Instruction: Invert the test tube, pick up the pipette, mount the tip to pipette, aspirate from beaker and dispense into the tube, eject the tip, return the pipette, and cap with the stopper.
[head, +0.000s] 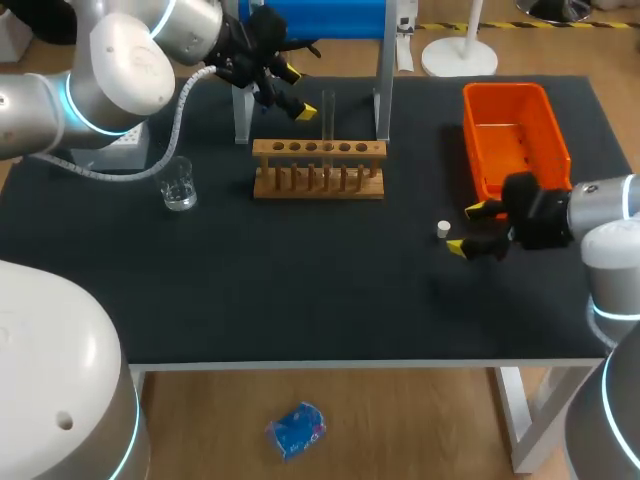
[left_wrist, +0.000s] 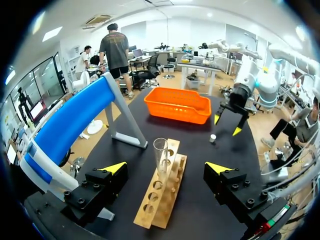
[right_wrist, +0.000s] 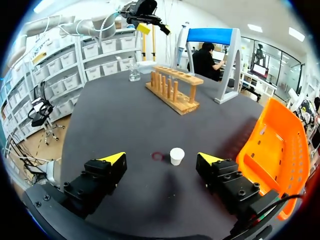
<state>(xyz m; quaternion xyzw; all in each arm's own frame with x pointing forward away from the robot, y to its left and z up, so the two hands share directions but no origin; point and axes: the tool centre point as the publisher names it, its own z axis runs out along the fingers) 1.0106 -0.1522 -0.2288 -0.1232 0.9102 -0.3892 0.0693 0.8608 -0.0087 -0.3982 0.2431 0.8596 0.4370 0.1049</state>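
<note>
Right pincer (right_wrist: 160, 159) gapes toward white stopper (right_wrist: 176, 156).

- test tube (head: 327, 112): clear glass, open mouth up, standing upright in a middle hole of the wooden rack (head: 318, 168);
- beaker (head: 179, 186): small, clear, upright on the black table (head: 300, 280), off the rack's left end;
- stopper (head: 443, 229): small, white, on the table near the orange bin (head: 505, 90)

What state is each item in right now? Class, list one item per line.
test tube: upright in the rack, uncapped
stopper: loose on the table
beaker: upright on the table
left end effector: open, holding nothing
right end effector: open, holding nothing
</note>
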